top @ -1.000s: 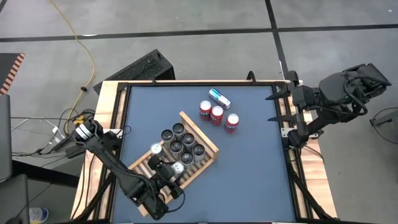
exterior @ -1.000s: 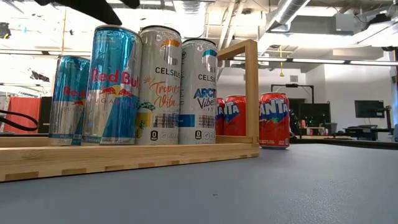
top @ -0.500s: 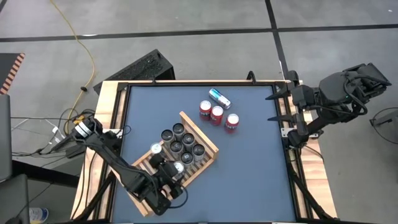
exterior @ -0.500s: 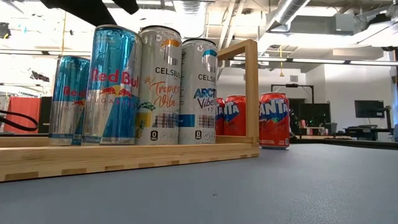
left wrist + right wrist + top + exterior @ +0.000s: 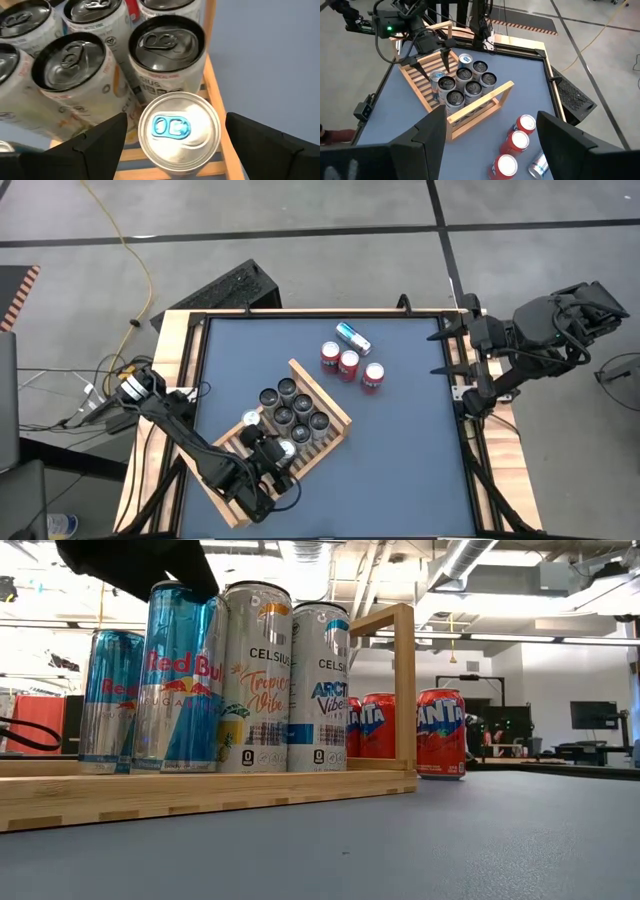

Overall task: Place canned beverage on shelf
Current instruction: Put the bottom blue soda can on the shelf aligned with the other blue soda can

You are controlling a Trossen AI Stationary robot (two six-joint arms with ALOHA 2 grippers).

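Roughly two-thirds done: 8 cans stand on the shelf, newest is the blue-tab can at the rack's near end. Left gripper sits over it, jaws released, clear of the can. Left: 3 red cans upright plus 1 blue can lying on the tabletop. Right gripper parked off the far edge, jaws spread, empty. Slats beside the blue-tab can are bare; frame rail is close.

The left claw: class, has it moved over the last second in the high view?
No. The left claw still stands open around the silver-topped can.
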